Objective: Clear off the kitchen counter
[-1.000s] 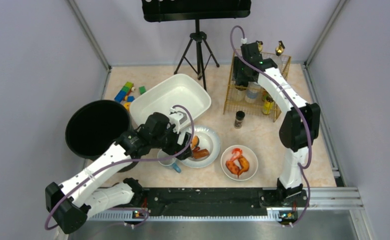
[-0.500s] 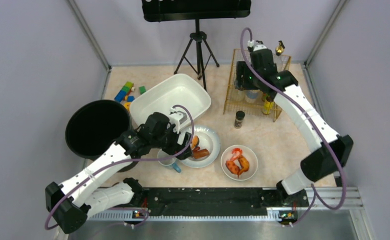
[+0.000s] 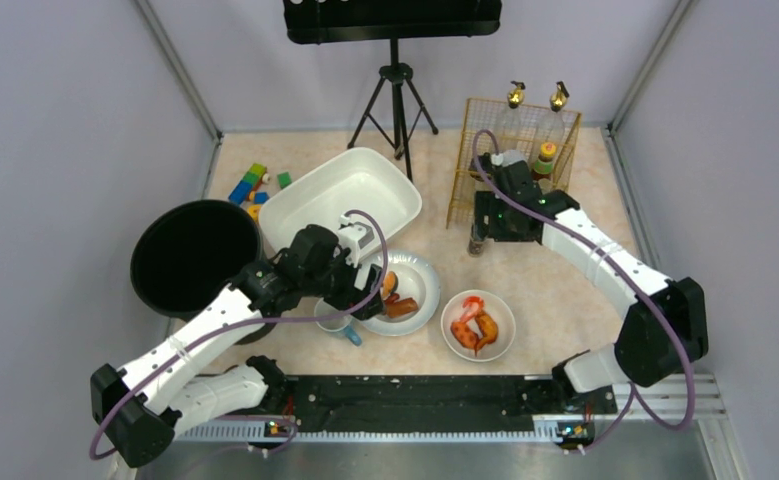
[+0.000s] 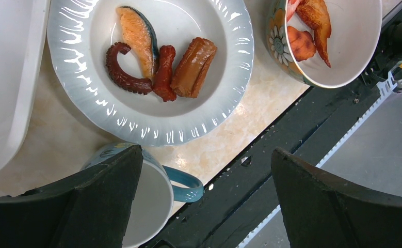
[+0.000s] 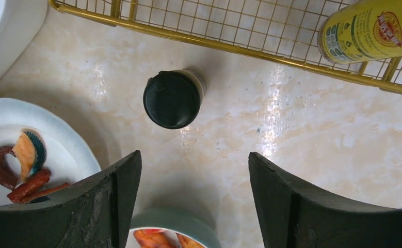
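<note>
Now our released right hand (image 5: 193, 170) hovers over the black-capped jar (image 5: 173, 99): light, rigid, probably slick; pinch its sides.

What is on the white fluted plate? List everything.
The plate holds a salmon piece, octopus tentacle, red sausage and brown roll. Anything beneath them is covered.

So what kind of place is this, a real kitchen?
Probably a robot test cell staged as a kitchen, not a real one: a marbled kitchen counter boxed in by plain walls, a tripod at the back, a plate of food and a gold wire rack of bottles.
</note>
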You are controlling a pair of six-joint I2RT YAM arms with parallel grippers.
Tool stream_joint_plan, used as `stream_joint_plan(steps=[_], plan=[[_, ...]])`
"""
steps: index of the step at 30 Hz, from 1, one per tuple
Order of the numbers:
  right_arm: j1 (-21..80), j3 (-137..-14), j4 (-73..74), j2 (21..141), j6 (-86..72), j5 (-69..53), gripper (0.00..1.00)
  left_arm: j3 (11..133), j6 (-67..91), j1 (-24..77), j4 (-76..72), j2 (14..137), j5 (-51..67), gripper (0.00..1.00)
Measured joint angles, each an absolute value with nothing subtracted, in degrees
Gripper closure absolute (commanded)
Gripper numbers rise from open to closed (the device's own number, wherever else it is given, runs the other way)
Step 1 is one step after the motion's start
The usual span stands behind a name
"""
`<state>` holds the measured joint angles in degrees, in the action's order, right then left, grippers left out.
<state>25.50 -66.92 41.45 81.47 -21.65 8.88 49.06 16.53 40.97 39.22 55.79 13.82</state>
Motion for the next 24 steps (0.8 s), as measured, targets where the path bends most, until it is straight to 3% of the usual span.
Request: stream_joint_plan(steps=[15,24], plan=[[26.7,-64.9,32.4,89.8,-26.8,9.1,0.24,49.1,16.5,41.0,39.2,55.8,13.8,0.01],[26.9,-66.1,32.3,92.8,-26.9,10.9,0.34,49.1,16.5,41.0,39.2,55.8,13.8,0.01]])
